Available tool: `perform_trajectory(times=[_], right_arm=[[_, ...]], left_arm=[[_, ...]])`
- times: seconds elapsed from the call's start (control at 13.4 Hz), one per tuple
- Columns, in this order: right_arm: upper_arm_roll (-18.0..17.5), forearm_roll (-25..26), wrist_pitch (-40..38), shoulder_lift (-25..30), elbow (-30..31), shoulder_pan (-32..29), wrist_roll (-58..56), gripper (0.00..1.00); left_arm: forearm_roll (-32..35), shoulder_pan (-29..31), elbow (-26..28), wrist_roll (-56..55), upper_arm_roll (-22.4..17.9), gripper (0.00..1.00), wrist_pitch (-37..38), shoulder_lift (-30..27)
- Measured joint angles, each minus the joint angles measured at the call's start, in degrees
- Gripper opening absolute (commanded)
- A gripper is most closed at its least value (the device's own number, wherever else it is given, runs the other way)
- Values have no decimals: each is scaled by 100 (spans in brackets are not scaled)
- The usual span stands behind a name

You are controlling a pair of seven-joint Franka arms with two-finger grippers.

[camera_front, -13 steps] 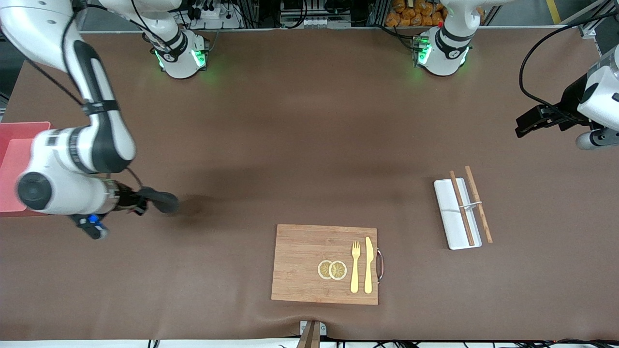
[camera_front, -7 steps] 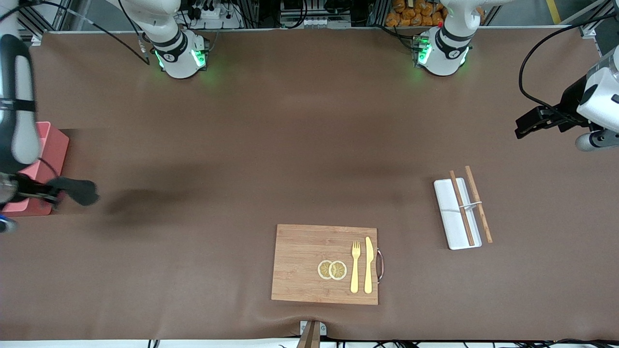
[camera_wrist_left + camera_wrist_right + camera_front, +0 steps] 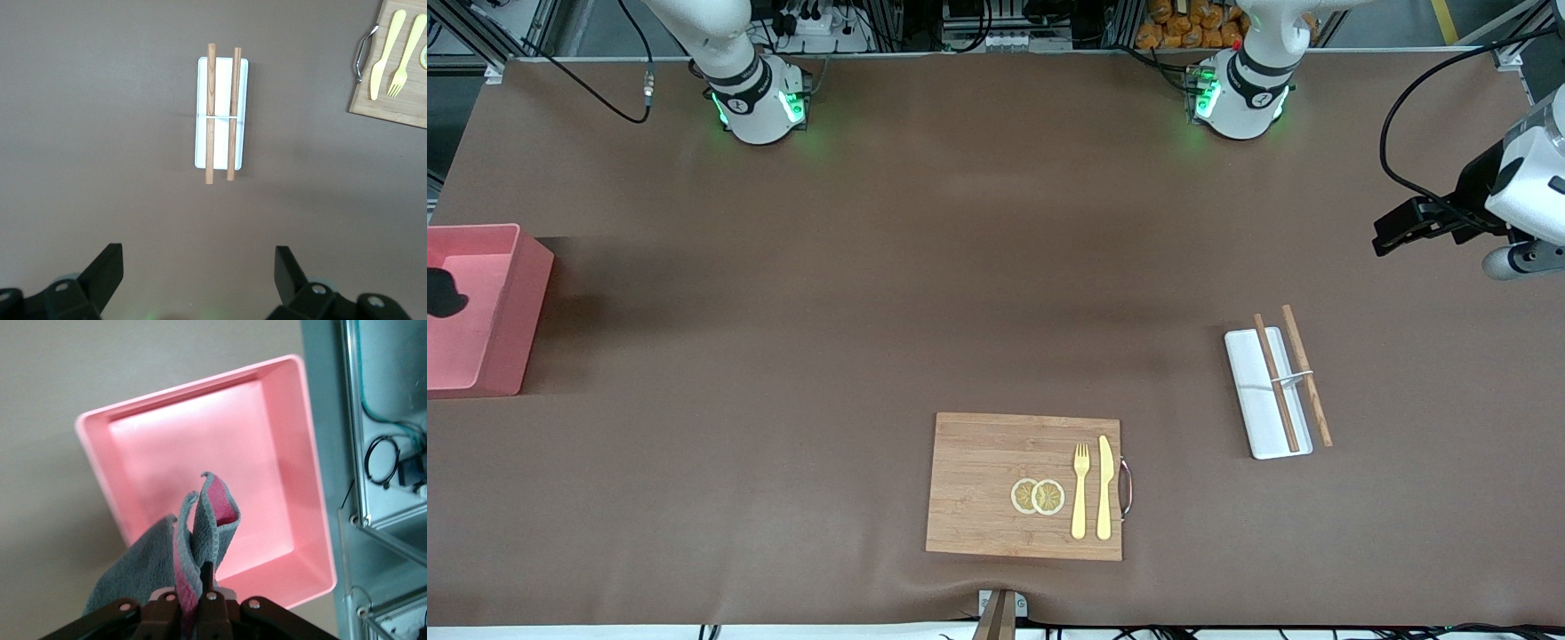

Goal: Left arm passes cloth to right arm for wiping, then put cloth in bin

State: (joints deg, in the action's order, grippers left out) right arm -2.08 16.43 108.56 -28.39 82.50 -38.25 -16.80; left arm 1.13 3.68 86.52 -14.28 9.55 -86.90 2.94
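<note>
I can read no brand or label on anything. My right gripper [image 3: 205,595] is pinched shut on the cloth [image 3: 193,540], which hangs bunched over the open pink bin [image 3: 293,420] at the right arm's end of the table — the front view cuts off all but a dark scrap of cloth [image 3: 443,292] at its edge. My left gripper [image 3: 199,280] waits with fingers spread over bare table near the white tray [image 3: 222,113] with its two wooden sticks [image 3: 209,113] — the whole gripper and part of its white wrist show in the front view.

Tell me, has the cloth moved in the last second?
Yes. The cloth, held by the right gripper, went from over the table toward the right arm's end and now hangs over the bin.
</note>
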Motion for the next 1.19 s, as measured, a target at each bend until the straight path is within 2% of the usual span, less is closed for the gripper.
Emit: perform_trajectory(times=[0.22,0.3,0.37,0.45,0.6,0.82,0.97,1.19], right_arm=[[-2,24,732,-468,60,-300,-196,0],[-2,29,931,-659,76,-335,-197,27],[-2,33,1145,-844,83,-358,-196,88],[-2,34,1347,-1003,87,-387,-195,100],[-2,36,1534,-1179,87,-470,-196,100],[-3,39,1481,-1157,29,-521,-197,100],[-57,73,1092,-1026,-71,-516,-198,100],[-213,77,-11,-449,-204,-257,-205,100]], left_arm=[[0,0,8,0,0,100,-5,12],[0,0,16,0,0,100,-11,18],[0,0,24,0,0,100,-19,25],[0,0,33,0,0,100,-32,28],[0,0,43,0,0,100,-70,32],[0,0,53,0,1,100,-83,41],[0,0,55,0,1,100,-89,47],[0,0,55,0,-2,100,-98,48]])
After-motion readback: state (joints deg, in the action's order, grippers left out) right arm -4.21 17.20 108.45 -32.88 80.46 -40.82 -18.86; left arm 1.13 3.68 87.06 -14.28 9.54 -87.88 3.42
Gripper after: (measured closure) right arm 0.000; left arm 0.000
